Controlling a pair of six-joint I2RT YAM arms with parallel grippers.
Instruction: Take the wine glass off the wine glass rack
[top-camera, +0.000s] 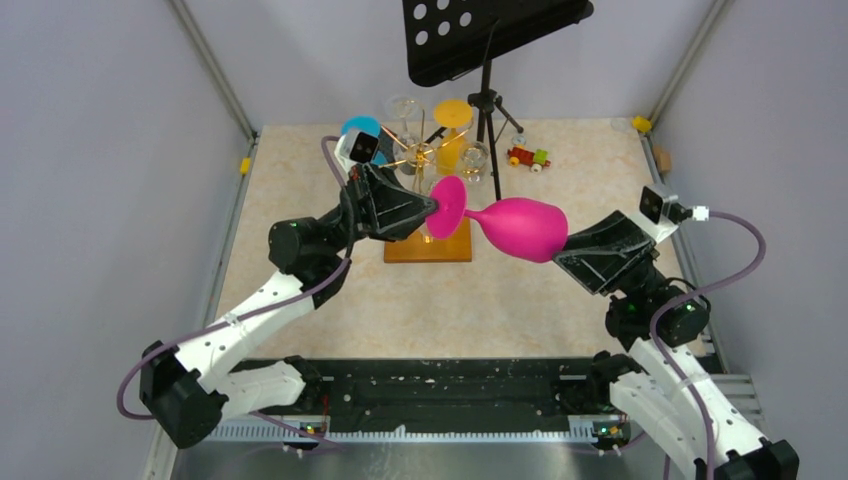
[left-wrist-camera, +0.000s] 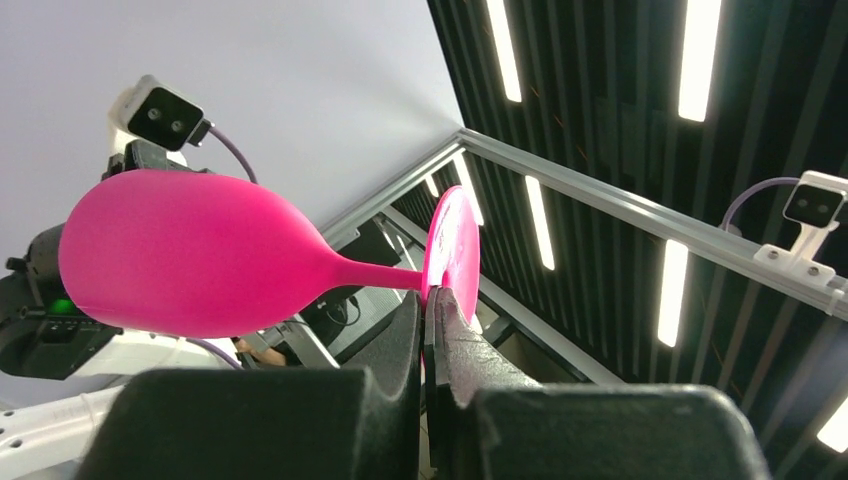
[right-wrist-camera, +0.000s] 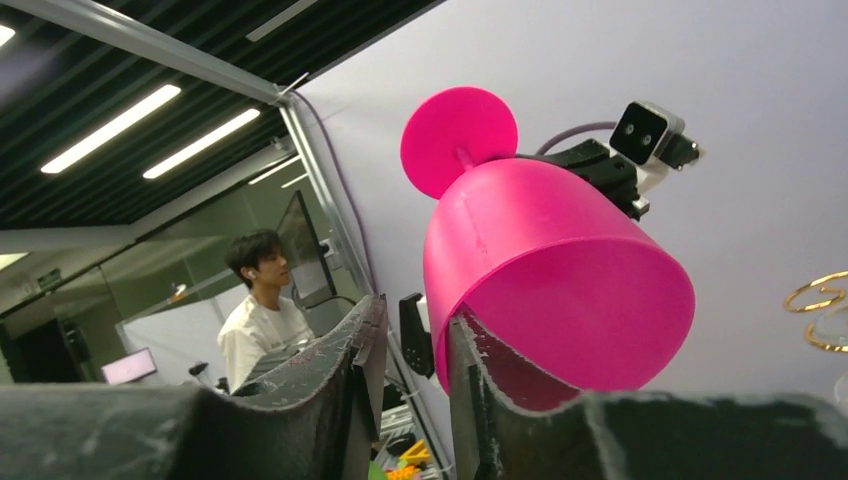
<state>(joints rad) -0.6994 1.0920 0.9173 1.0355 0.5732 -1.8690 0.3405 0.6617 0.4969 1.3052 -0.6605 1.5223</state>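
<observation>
A pink wine glass hangs on its side in the air, just in front of the wine glass rack, a gold wire tree on a wooden base. My left gripper is shut on the edge of the glass's round foot; in the left wrist view the gripper pinches it, with the bowl to the left. My right gripper is at the bowl's mouth. In the right wrist view that gripper straddles the rim of the glass: one finger is inside the bowl, the other stands apart outside.
A black music stand on a tripod stands just behind the rack. Clear glasses, a yellow one and a blue one stay on or by the rack. A toy train lies at the back right. Walls close off both sides.
</observation>
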